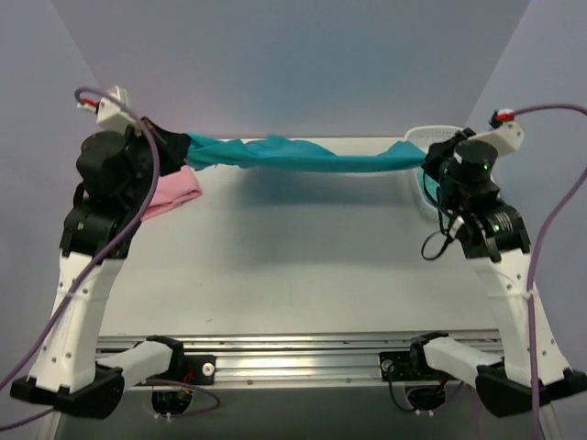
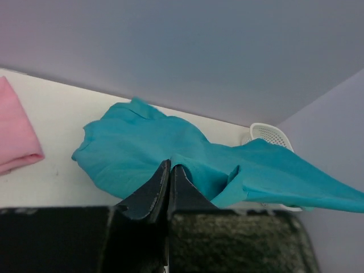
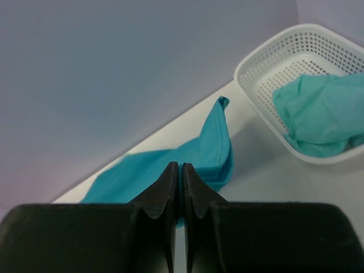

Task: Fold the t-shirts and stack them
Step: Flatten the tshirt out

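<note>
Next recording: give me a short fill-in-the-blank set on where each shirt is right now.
The left claw and right claw hold just ____ shirt between them, the teal shirt.
The pink shirt lies on the table beside the ____ arm.
The aqua-green shirt sits inside the white ____.
Missing: one; left; basket.

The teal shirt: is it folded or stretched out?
Stretched out, not folded: the teal shirt is pulled into a bunched band, its ends pinched by the left gripper and right gripper.
</note>
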